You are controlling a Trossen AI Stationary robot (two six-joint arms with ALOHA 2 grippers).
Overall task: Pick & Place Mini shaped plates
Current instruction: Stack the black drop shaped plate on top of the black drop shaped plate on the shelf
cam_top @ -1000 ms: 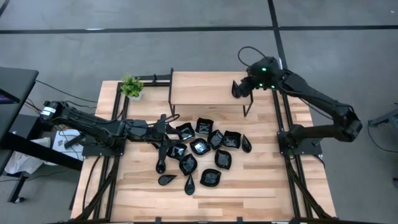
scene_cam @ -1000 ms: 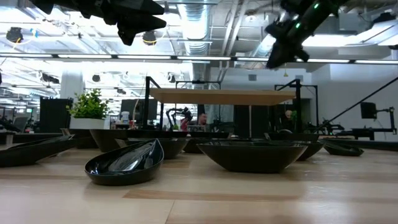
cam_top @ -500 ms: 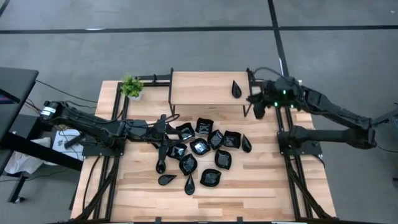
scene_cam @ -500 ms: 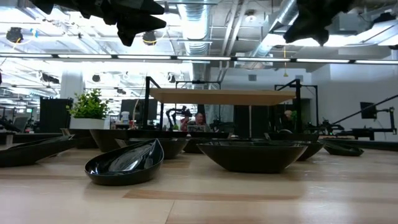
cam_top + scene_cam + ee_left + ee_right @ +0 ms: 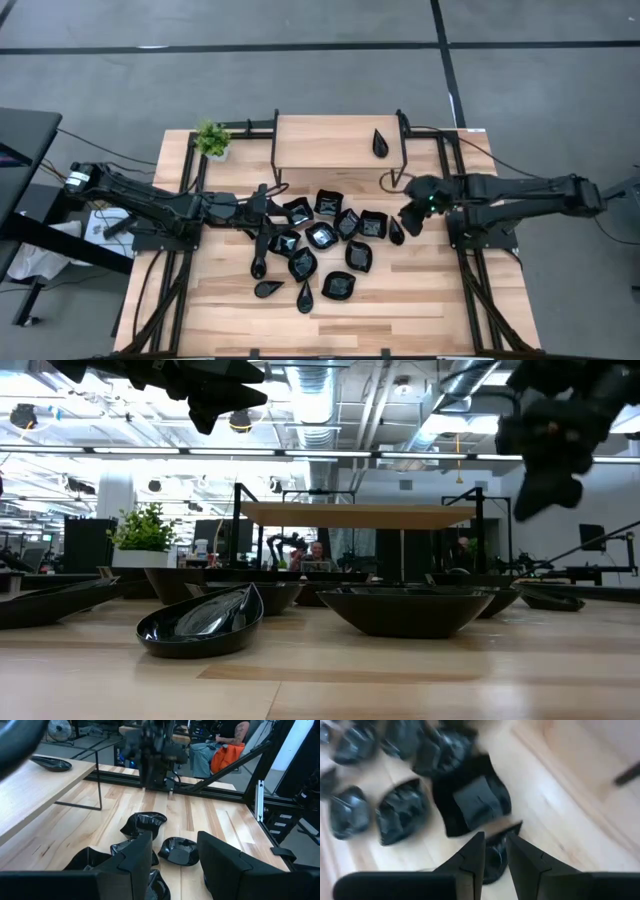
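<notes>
The wooden table (image 5: 400,290) bore clustered mini shaped plates (image 5: 322,237) beneath both grippers; its raised shelf (image 5: 320,145) carried one plate (image 5: 380,142).

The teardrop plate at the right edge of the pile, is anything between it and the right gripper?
Nothing visible. The right gripper, jaws slightly apart and empty, hangs right beside the teardrop plate, with only bare table around that side.

Black plates sat across the wooden table (image 5: 330,680): a leaf-shaped dish (image 5: 200,622) up front left of centre, a wide bowl-like dish (image 5: 418,609) to its right, more behind. A raised wooden shelf (image 5: 355,514) and a potted plant (image 5: 145,535) stood farther back. The left gripper (image 5: 215,395) hung top left, the right gripper (image 5: 545,485) upper right, both clear of the table.
</notes>
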